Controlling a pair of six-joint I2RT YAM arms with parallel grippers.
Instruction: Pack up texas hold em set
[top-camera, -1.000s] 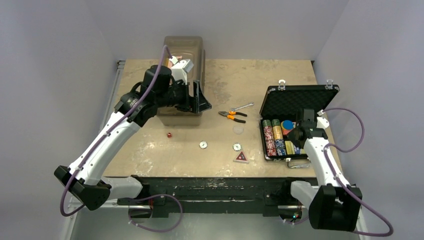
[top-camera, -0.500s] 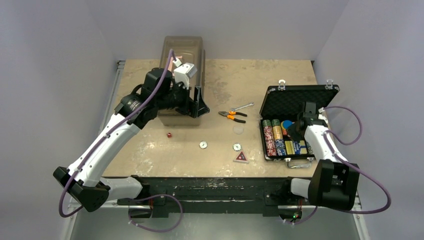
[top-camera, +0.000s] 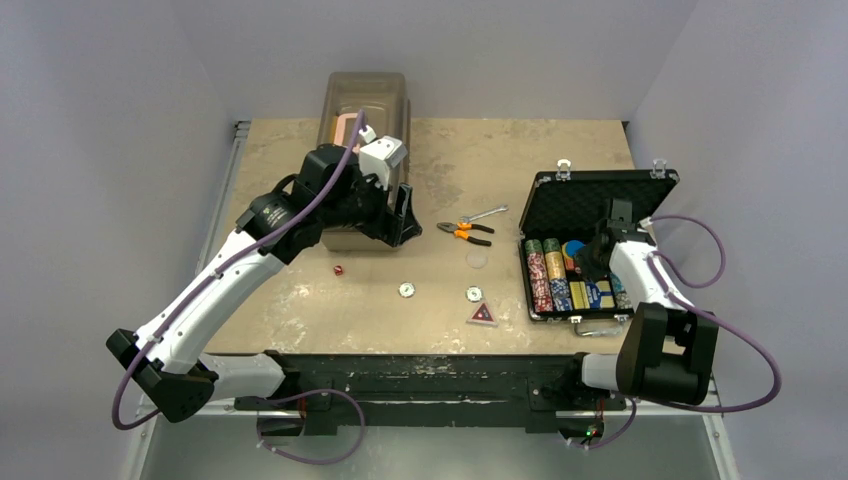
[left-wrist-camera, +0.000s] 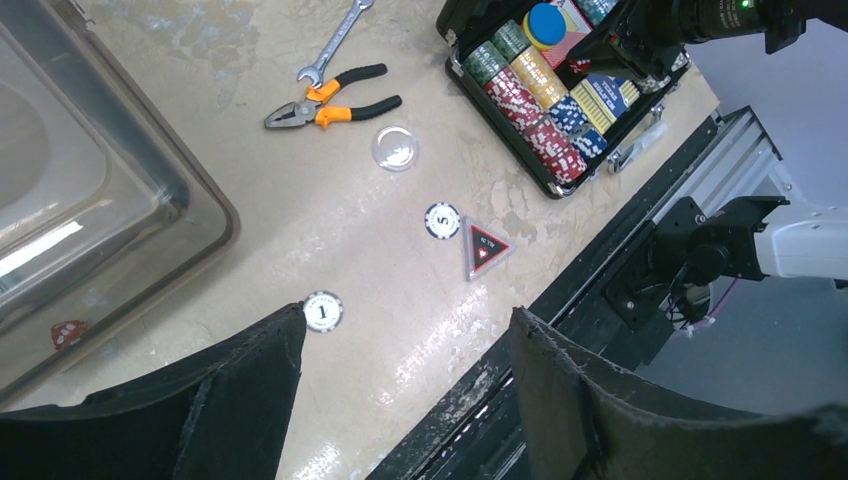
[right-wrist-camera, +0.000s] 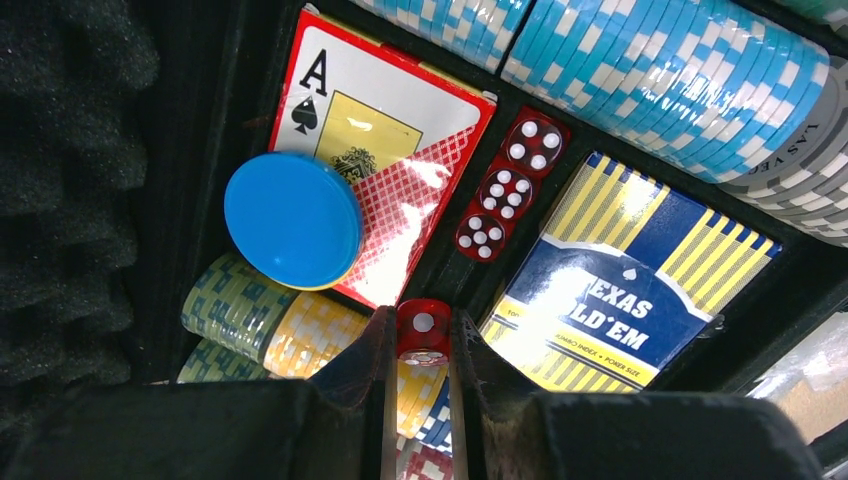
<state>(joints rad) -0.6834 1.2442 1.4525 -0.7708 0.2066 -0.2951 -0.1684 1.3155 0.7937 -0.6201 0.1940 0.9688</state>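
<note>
The black case (top-camera: 598, 198) lies open at the right, with rows of poker chips (top-camera: 548, 275) inside. My right gripper (right-wrist-camera: 421, 326) hovers over it, shut on a small red die (right-wrist-camera: 424, 336). Below it sit three more dice (right-wrist-camera: 498, 188), the blue card box (right-wrist-camera: 610, 290) and a blue round button (right-wrist-camera: 292, 220). My left gripper (left-wrist-camera: 405, 330) is open and holds nothing, above the table by the brown box. On the table lie two round buttons (left-wrist-camera: 323, 311) (left-wrist-camera: 442, 221), the red triangle token (left-wrist-camera: 483, 247) and another red die (top-camera: 339, 270).
The translucent brown box (top-camera: 365, 120) stands at the back left, close behind my left arm. Orange-handled pliers (top-camera: 466, 231) and a wrench (top-camera: 487, 213) lie mid-table, with a clear round disc (top-camera: 477, 260) just in front of them. The table's front rail (left-wrist-camera: 640, 230) runs near the token.
My left arm has turned a little, its gripper still by the brown box's side. The right arm's elbow has pulled in while its gripper stays over the case with the die.
</note>
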